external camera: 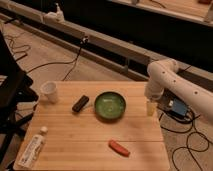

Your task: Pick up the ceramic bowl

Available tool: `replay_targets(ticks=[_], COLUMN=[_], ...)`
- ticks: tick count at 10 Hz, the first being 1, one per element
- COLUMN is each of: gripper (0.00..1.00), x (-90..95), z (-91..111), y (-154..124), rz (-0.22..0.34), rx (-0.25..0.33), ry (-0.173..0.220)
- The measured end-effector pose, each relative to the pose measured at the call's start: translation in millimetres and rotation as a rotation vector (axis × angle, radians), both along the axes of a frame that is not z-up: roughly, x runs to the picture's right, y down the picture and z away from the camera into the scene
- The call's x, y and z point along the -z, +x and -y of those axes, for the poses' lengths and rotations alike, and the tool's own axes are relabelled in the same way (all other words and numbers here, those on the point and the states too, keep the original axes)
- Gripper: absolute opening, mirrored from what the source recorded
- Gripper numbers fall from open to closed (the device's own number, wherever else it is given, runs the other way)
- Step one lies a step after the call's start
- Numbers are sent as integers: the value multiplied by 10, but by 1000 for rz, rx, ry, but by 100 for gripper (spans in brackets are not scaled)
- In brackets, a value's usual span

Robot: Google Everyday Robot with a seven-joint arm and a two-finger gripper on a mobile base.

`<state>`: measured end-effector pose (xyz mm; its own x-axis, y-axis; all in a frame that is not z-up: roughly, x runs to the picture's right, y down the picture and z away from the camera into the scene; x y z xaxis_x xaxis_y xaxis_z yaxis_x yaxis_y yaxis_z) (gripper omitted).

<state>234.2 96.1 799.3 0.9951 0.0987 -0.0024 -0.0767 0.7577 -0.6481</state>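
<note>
The ceramic bowl [110, 105] is round, shallow and glossy green with a darker rim; it sits near the middle of the wooden table [75, 140]. My gripper [150, 108] hangs from the white arm [167, 80] at the table's right edge, to the right of the bowl and apart from it. It holds nothing that I can see.
A small white cup [49, 92] stands at the table's back left. A black rectangular object [80, 103] lies left of the bowl. A red-orange object [119, 148] lies near the front. A white tube [32, 149] lies at the front left. Cables run across the floor.
</note>
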Motion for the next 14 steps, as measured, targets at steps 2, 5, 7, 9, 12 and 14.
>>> replay_targets(ticks=[2, 5, 7, 9, 12, 14], gripper=[80, 80, 80, 80, 77, 61], x=[-41, -54, -54, -88, -263, -403], z=[-36, -218, -378, -571, -845, -923], y=[-399, -852, -1104, -1285, -1436, -1519], rz=[105, 242, 331, 409, 486, 514], rx=[38, 55, 52, 56, 70, 58], ry=[19, 7, -21, -70, -160, -194])
